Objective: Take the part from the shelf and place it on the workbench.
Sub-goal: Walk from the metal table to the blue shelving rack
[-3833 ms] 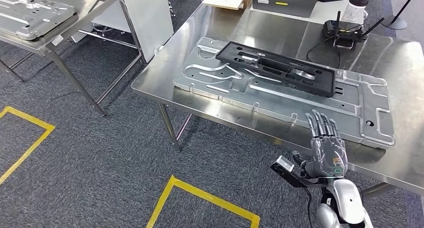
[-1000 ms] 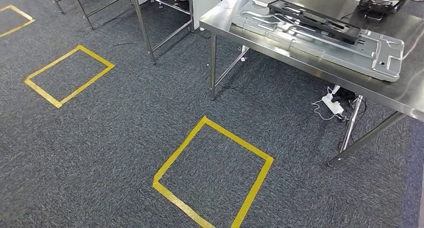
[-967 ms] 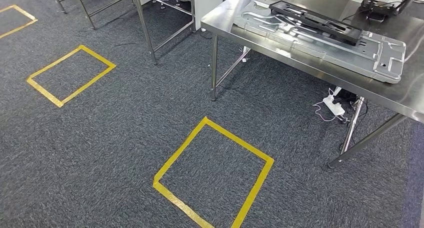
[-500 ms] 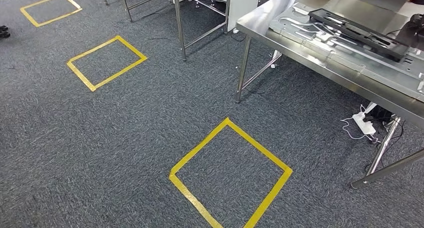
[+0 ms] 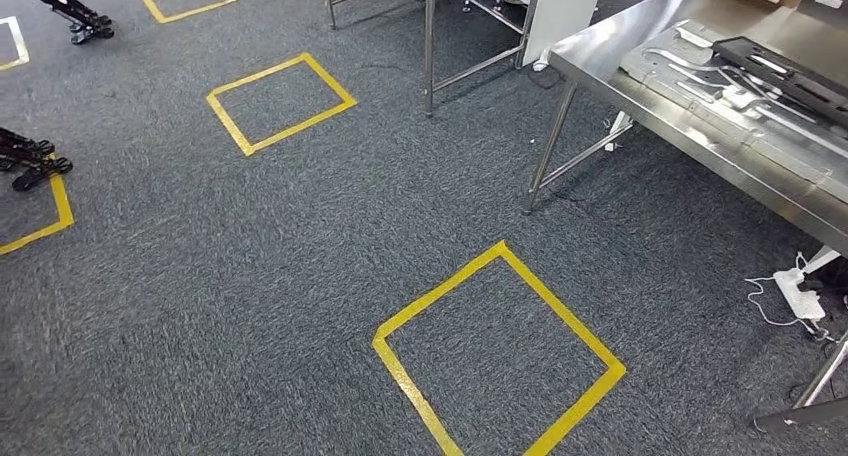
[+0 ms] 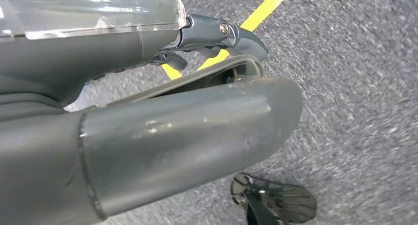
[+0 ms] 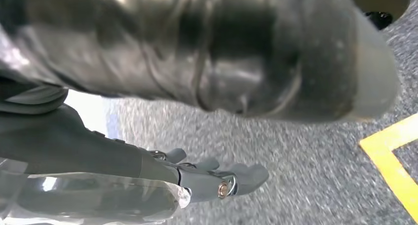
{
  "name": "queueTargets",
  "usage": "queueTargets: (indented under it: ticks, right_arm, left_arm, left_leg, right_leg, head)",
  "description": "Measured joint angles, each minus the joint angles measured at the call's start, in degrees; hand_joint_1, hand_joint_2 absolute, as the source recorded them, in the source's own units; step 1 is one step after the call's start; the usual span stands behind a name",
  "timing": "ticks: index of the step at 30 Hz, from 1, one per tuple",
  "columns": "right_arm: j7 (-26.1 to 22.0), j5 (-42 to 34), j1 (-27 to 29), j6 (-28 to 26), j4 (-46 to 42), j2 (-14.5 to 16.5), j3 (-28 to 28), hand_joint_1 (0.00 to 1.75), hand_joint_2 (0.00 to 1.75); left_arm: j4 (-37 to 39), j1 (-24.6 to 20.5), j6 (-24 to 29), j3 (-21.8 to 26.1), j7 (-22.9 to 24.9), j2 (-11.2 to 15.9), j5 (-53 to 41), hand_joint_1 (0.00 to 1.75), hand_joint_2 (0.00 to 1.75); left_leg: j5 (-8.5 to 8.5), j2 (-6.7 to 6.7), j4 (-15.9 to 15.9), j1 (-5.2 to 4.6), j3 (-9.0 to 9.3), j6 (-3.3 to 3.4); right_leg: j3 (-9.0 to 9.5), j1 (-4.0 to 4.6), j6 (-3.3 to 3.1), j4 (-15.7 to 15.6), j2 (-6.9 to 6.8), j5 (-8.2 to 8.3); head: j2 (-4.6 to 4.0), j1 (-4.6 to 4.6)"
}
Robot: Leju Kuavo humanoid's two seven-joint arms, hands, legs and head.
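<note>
a: left hand (image 6: 148, 87) hanging by the body, thumb huge in the lens, fingers (image 6: 241, 35) loosely apart with nothing in them. right hand (image 7: 148, 170) the same, fingers (image 7: 246, 175) slack and empty, only carpet (image 5: 250, 296) beyond them

b: and what's changed?

a: the whole picture has swung. moments ago the right hand sat at the workbench (image 5: 640, 51) edge; now both arms are down and the bench has slid well away, off to the fingers' far right. i'd say the robot is turning to leave

b: the part?

a: black part (image 5: 790, 71) lies on the metal plate (image 5: 700, 91) up on the bench, nowhere near either hand. delivery looks done

b: containers?

a: none, just yellow tape squares (image 5: 500, 351) on the floor, nothing inside them
</note>
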Motion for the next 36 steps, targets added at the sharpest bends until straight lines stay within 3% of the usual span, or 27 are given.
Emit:
queueTargets:
  ticks: [2, 4, 6, 7, 8, 9, 10, 13, 15, 16, 17, 19, 21, 22, 23, 24, 25, 26, 28, 30, 32, 34, 36]
  right_arm:
    - [0.0, 0.6, -0.3, 0.4, 0.1, 0.1, 0.4, 0.00, 0.00]
    - [0.2, 1.1, -0.3, 0.5, 0.2, 0.1, 0.9, 0.00, 0.00]
    - [0.3, 2.0, -0.2, 0.6, 0.3, 0.2, 1.4, 0.00, 0.00]
    - [0.4, 2.4, -0.2, 0.6, 0.3, 0.2, 1.7, 0.00, 0.00]
    - [0.4, 2.8, -0.2, 0.6, 0.4, 0.2, 2.0, 0.00, 0.00]
    - [0.4, 3.0, -0.2, 0.6, 0.4, 0.3, 2.3, 0.00, 0.00]
    - [0.4, 3.1, -0.3, 0.6, 0.5, 0.3, 2.6, 0.00, 0.00]
    - [0.4, 3.2, -0.3, 0.6, 0.5, 0.5, 3.1, 0.00, 0.00]
    - [0.4, 3.2, -0.4, 0.6, 0.6, 0.5, 3.3, 0.00, 0.00]
    - [0.4, 3.2, -0.6, 0.6, 0.6, 0.5, 3.3, 0.00, 0.00]
    - [0.4, 3.2, -0.7, 0.6, 0.6, 0.6, 3.4, 0.00, 0.00]
    - [0.4, 3.2, -0.8, 0.6, 0.6, 0.7, 3.5, 0.00, 0.00]
    - [0.4, 3.2, -0.7, 0.6, 0.6, 0.7, 3.5, 0.00, 0.00]
    - [0.4, 3.2, -0.6, 0.6, 0.6, 0.7, 3.5, 0.00, 0.00]
    - [0.4, 3.2, -0.5, 0.6, 0.7, 0.7, 3.5, 0.00, 0.00]
    - [0.4, 3.2, -0.5, 0.6, 0.7, 0.7, 3.5, 0.00, 0.00]
    - [0.4, 3.2, -0.4, 0.6, 0.7, 0.7, 3.5, 0.00, 0.00]
    - [0.4, 3.2, -0.4, 0.6, 0.7, 0.7, 3.5, 0.00, 0.00]
    - [0.4, 3.2, -0.3, 0.6, 0.7, 0.6, 3.5, 0.00, 0.00]
    - [0.4, 3.5, -0.4, 0.6, 0.7, 0.5, 3.6, 0.00, 0.00]
    - [0.4, 4.1, -0.6, 0.7, 0.7, 0.4, 4.0, 0.00, 0.00]
    - [0.6, 4.5, -0.6, 1.0, 0.7, 0.5, 4.3, 0.00, 0.00]
    - [1.1, 5.2, -0.5, 1.2, 0.8, 0.6, 4.7, 0.00, 0.00]
  left_arm:
    - [0.0, 0.1, 0.1, 0.3, -0.3, 0.4, 0.4, 0.00, 0.00]
    - [0.0, 0.1, 0.2, 0.6, -0.4, 0.7, 0.6, 0.00, 0.00]
    - [-0.1, -0.2, 0.2, 0.9, -0.5, 0.9, 0.7, 0.00, 0.00]
    - [-0.1, -0.3, 0.2, 1.0, -0.5, 0.9, 0.7, 0.00, 0.00]
    - [-0.1, -0.3, 0.2, 1.1, -0.6, 1.0, 0.7, 0.00, 0.00]
    - [-0.1, -0.2, 0.2, 1.1, -0.6, 1.1, 0.7, 0.00, 0.00]
    - [-0.1, -0.2, 0.2, 1.1, -0.6, 1.1, 0.7, 0.00, 0.00]
    - [-0.1, -0.2, 0.2, 1.1, -0.6, 1.3, 0.7, 0.00, 0.00]
    - [-0.1, -0.3, 0.2, 1.1, -0.6, 1.4, 0.7, 0.00, 0.00]
    - [-0.1, -0.2, 0.2, 1.2, -0.7, 1.4, 0.7, 0.00, 0.00]
    - [-0.1, -0.1, 0.2, 1.2, -0.7, 1.5, 0.8, 0.00, 0.00]
    - [-0.1, 0.0, 0.2, 1.3, -0.7, 1.5, 0.8, 0.00, 0.00]
    - [-0.1, -0.2, 0.2, 1.3, -0.7, 1.5, 0.8, 0.00, 0.00]
    - [-0.1, -0.2, 0.2, 1.3, -0.7, 1.5, 0.8, 0.00, 0.00]
    - [-0.1, -0.3, 0.2, 1.3, -0.7, 1.5, 0.8, 0.00, 0.00]
    - [-0.1, -0.3, 0.2, 1.3, -0.7, 1.5, 0.8, 0.00, 0.00]
    - [-0.1, -0.2, 0.2, 1.4, -0.7, 1.5, 0.8, 0.00, 0.00]
    - [-0.1, -0.2, 0.2, 1.4, -0.7, 1.5, 0.8, 0.00, 0.00]
    - [-0.1, -0.3, 0.2, 1.4, -0.7, 1.4, 0.8, 0.00, 0.00]
    - [-0.1, -0.4, 0.2, 1.4, -0.6, 1.1, 0.8, 0.00, 0.00]
    - [-0.1, -0.4, 0.2, 1.4, -0.5, 1.1, 0.8, 0.00, 0.00]
    - [-0.1, -0.2, 0.2, 1.5, -0.3, 1.0, 0.8, 0.00, 0.00]
    - [-0.1, -0.4, 0.2, 1.5, 0.1, 1.0, 0.8, 0.00, 0.00]
  left_leg:
    - [0.12, -0.63, 0.0, 0.19, -0.38, -0.82]
    - [-1.45, 1.62, 2.3, 0.13, -1.54, -1.37]
    - [-5.23, 4.56, 9.1, 0.31, -4.80, -1.87]
    - [-6.87, 5.12, 12.8, 0.48, -6.62, -2.16]
    - [-7.60, 5.41, 15.3, 0.70, -7.80, -2.45]
    - [-7.21, 5.61, 15.8, 0.90, -7.90, -2.68]
    - [-5.85, 5.91, 14.0, 1.11, -6.84, -2.88]
    - [-1.14, 8.72, 2.7, 1.26, -0.65, -2.88]
    - [-0.58, 9.47, 0.0, 0.91, 0.57, -2.22]
    - [-0.46, 8.87, 0.1, 0.76, 0.41, -1.79]
    - [-0.35, 8.38, -0.1, 0.79, 0.39, -1.36]
    - [-0.02, 7.37, -0.4, 0.88, 0.46, -0.46]
    - [0.21, 6.33, -0.6, 0.80, 0.38, 0.19]
    - [0.25, 5.72, -0.6, 0.65, 0.27, 0.35]
    - [0.26, 5.03, -0.5, 0.48, 0.21, 0.44]
    - [0.26, 4.29, -0.5, 0.33, 0.21, 0.48]
    - [0.24, 3.47, -0.4, 0.21, 0.26, 0.49]
    - [0.22, 2.63, -0.3, 0.14, 0.34, 0.48]
    - [0.17, 1.19, -0.2, 0.10, 0.28, 0.37]
    - [0.33, -0.04, -0.1, 0.41, -0.21, -0.09]
    - [0.67, -1.24, -0.3, 0.69, -0.58, -0.85]
    - [0.06, 0.52, 0.6, 0.54, -1.09, -1.38]
    - [-2.81, 3.95, 5.8, 0.49, -3.66, -1.80]
  right_leg:
    - [0.27, 0.02, -0.42, -0.7, -1.30, 0.36]
    - [0.73, -0.19, -1.15, -1.7, -2.81, 0.79]
    - [0.89, -0.08, -1.62, -2.1, -4.48, 0.90]
    - [0.87, 0.00, -1.69, -2.1, -5.36, 0.86]
    - [0.86, 0.03, -1.68, -2.0, -6.21, 0.80]
    - [0.88, 0.01, -1.60, -2.0, -6.93, 0.71]
    - [0.94, -0.05, -1.44, -1.9, -7.63, 0.59]
    - [1.29, -0.01, -0.45, -1.4, -9.49, -0.09]
    - [1.51, 0.20, 0.34, -1.2, -10.43, -0.38]
    - [1.66, 0.18, 0.68, -1.2, -10.87, -0.41]
    - [1.78, 0.04, 1.08, -1.1, -10.79, -0.57]
    - [1.11, -0.28, 1.58, 0.9, -8.58, -2.38]
    - [-1.83, -0.38, 1.62, 7.3, -5.54, -6.19]
    - [-3.74, -0.35, 1.53, 11.1, -4.83, -7.88]
    - [-5.27, -0.29, 1.41, 14.1, -4.53, -8.66]
    - [-6.00, -0.21, 1.24, 15.2, -4.40, -8.33]
    - [-5.71, -0.10, 0.97, 14.1, -4.25, -6.83]
    - [-4.48, 0.06, 0.58, 11.0, -3.79, -4.48]
    - [-1.42, 0.37, -0.48, 3.5, -1.03, -0.56]
    - [-0.10, 0.61, -1.19, 0.0, 0.99, 0.45]
    - [0.22, 0.66, -1.48, -1.0, 0.11, 0.63]
    - [1.15, 0.43, -1.87, -2.6, -1.48, 1.18]
    - [1.95, 0.41, -2.18, -3.7, -3.37, 1.51]
  head:
    - [0.00, -0.01]
    - [0.00, -0.04]
    - [0.01, -0.06]
    - [0.01, -0.06]
    - [0.01, -0.07]
    - [0.00, -0.07]
    - [-0.01, -0.08]
    - [-0.01, -0.03]
    - [-0.01, 0.08]
    - [-0.01, 0.13]
    - [0.00, 0.14]
    - [-0.01, 0.15]
    - [-0.01, 0.15]
    - [-0.01, 0.15]
    - [-0.01, 0.15]
    - [-0.01, 0.15]
    - [-0.01, 0.15]
    - [-0.01, 0.16]
    - [-0.01, 0.15]
    - [0.00, 0.22]
    - [-0.01, 0.29]
    - [-0.01, 0.27]
    - [-0.01, 0.28]
